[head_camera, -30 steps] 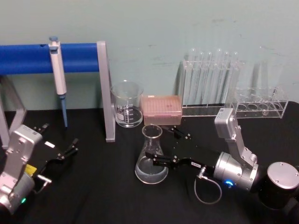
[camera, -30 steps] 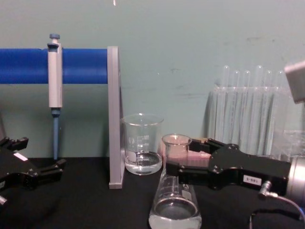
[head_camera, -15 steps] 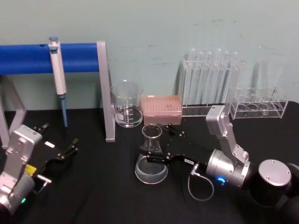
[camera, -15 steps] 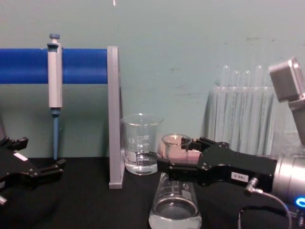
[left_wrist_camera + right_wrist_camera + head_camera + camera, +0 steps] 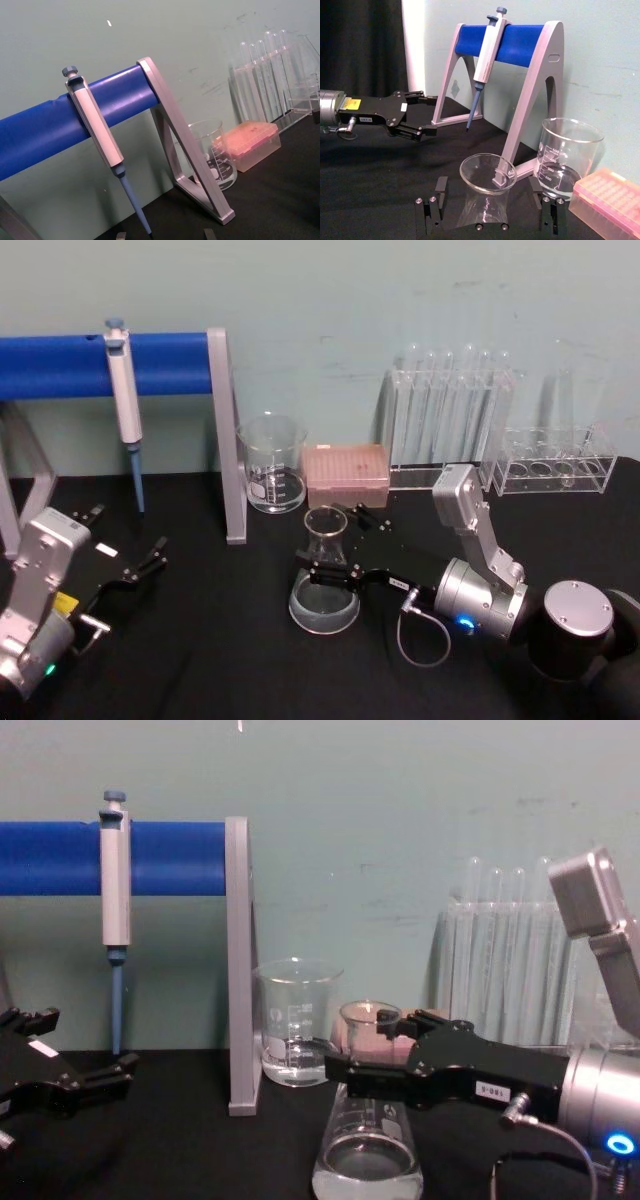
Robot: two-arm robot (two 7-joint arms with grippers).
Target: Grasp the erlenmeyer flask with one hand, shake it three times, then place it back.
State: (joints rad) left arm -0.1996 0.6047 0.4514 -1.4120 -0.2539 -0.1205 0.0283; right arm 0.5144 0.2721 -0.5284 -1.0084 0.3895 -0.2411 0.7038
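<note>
The right gripper [image 5: 322, 540] straddles the neck of the flask [image 5: 324, 608] with fingers apart, unclamped, while the left gripper [image 5: 130, 530] rests open at the left of the table [image 5: 220, 640].

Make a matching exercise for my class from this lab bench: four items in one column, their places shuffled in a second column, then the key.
Column A
1 erlenmeyer flask
2 pipette
3 beaker
4 left pincer

Column B
a hanging on the blue bar
b between the fingers of the open right pincer
c beside the pink tip box, at the wall
d at the table's left, holding nothing

Pairs: 1-b, 2-a, 3-c, 4-d
</note>
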